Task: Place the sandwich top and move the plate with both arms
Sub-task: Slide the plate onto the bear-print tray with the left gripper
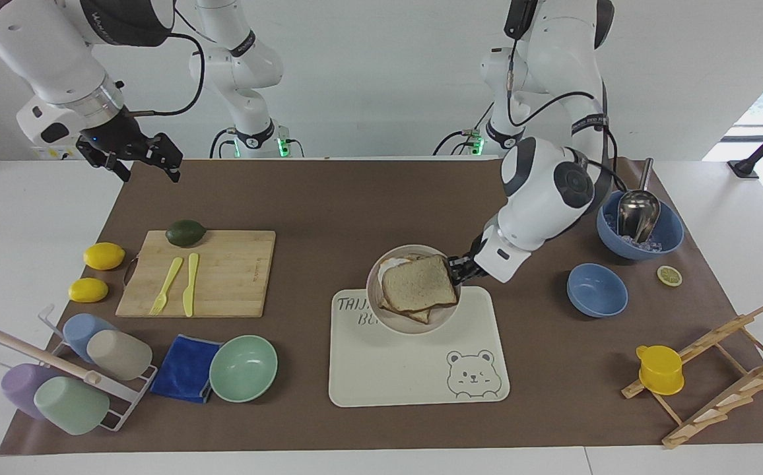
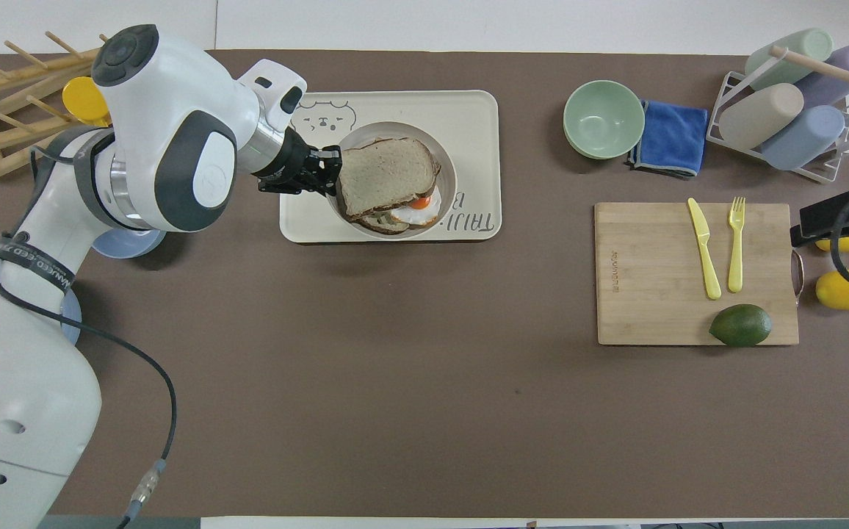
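Left gripper [image 1: 459,269] is clamped on the rim of the plate [image 1: 381,310] at the edge toward the left arm's end of the table. The plate rides over the tray [image 1: 414,376], over the tray's robot-side half. The plate is airborne, not touching the tray; it hangs well above it.

The sandwich top [image 1: 419,283] lies on the stack on the plate, slightly skewed, with the egg [image 2: 416,213] peeking out from under it at the side nearer the robots. Bread-placing step looks finished; plate transfer in progress.

Key relation: the gripper reaches the plate sideways from the left arm's end, so the plate extends from the fingertips toward the right arm's end. The unsupported rim is therefore the one likely to dip on lowering.

Right gripper [image 1: 136,160] waits high over the middle of its own end of the table, well apart from the plate; jaws spread, holding nothing. The left arm is much the nearer.
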{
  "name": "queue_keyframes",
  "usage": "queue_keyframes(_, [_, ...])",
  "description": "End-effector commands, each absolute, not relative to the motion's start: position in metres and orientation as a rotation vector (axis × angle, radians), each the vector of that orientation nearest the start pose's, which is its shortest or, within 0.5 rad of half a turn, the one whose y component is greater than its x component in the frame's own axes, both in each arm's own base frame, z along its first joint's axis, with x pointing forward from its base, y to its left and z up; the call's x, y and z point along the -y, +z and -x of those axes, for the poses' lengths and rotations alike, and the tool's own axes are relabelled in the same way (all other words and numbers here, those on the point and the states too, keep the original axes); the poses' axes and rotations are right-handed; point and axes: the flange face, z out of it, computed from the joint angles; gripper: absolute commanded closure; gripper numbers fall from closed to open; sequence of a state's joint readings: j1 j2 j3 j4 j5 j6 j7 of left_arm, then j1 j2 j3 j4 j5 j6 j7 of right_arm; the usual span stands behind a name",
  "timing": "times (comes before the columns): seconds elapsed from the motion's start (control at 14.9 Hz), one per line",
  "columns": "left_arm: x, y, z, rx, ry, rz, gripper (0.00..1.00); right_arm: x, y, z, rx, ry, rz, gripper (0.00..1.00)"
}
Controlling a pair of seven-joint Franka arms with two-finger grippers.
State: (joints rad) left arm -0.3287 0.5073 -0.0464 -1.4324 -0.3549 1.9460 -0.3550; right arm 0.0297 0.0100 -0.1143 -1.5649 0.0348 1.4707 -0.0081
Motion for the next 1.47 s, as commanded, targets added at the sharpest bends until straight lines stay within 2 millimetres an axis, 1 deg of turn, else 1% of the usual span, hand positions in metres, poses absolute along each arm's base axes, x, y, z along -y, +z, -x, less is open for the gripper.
queue_keyframes(0.0, [0.273,0.388,-0.685,0.262,0.179,3.510,1.00,0.044,0.614,-0.543,-0.096,0.173,3.086,0.00])
queue_keyframes(0.07, [0.274,0.381,-0.690,0.285,0.119,3.518,1.00,0.044,0.614,-0.543,-0.098,0.174,3.086,0.00])
queue_keyframes(0.2, [0.277,0.367,-0.693,0.301,0.022,3.516,1.00,0.044,0.614,-0.543,-0.098,0.174,3.086,0.00])
queue_keyframes(0.27, [0.276,0.350,-0.688,0.298,0.006,3.492,1.00,0.044,0.614,-0.543,-0.096,0.173,3.086,0.00])
queue_keyframes(0.33, [0.274,0.340,-0.684,0.281,-0.017,3.467,1.00,0.044,0.614,-0.543,-0.096,0.173,3.086,0.00])
queue_keyframes(0.47, [0.272,0.338,-0.681,0.263,-0.025,3.454,1.00,0.044,0.614,-0.543,-0.096,0.173,3.086,0.00])
queue_keyframes(0.74, [0.269,0.321,-0.667,0.224,-0.082,3.428,1.00,0.044,0.614,-0.543,-0.096,0.173,3.086,0.00])
queue_keyframes(0.8, [0.268,0.321,-0.666,0.210,-0.085,3.428,0.72,0.044,0.614,-0.543,-0.096,0.173,3.086,0.00])
queue_keyframes(0.87, [0.268,0.323,-0.666,0.203,-0.091,3.429,0.41,0.044,0.614,-0.543,-0.096,0.173,3.086,0.00])
queue_keyframes(0.94, [0.268,0.324,-0.667,0.197,-0.085,3.426,0.18,0.044,0.614,-0.543,-0.096,0.173,3.086,0.00])
queue_keyframes(1.0, [0.266,0.325,-0.667,0.181,-0.082,3.410,0.00,0.044,0.614,-0.543,-0.098,0.174,3.086,0.00])
queue_keyframes(1.14, [0.239,0.326,-0.678,0.176,-0.109,3.378,0.00,0.044,0.614,-0.543,-0.096,0.173,3.086,0.00])
queue_keyframes(1.2, [0.226,0.330,-0.684,0.189,-0.129,3.374,0.00,0.044,0.614,-0.543,-0.098,0.174,3.086,0.00])
queue_keyframes(1.27, [0.218,0.333,-0.687,0.193,-0.135,3.368,0.00,0.044,0.614,-0.543,-0.096,0.173,3.086,0.00])
queue_keyframes(1.34, [0.204,0.340,-0.691,0.216,-0.153,3.356,0.00,0.044,0.614,-0.543,-0.096,0.173,3.086,0.00])
queue_keyframes(1.4, [0.198,0.354,-0.694,0.226,-0.188,3.357,0.00,0.044,0.614,-0.543,-0.098,0.174,3.086,0.00])
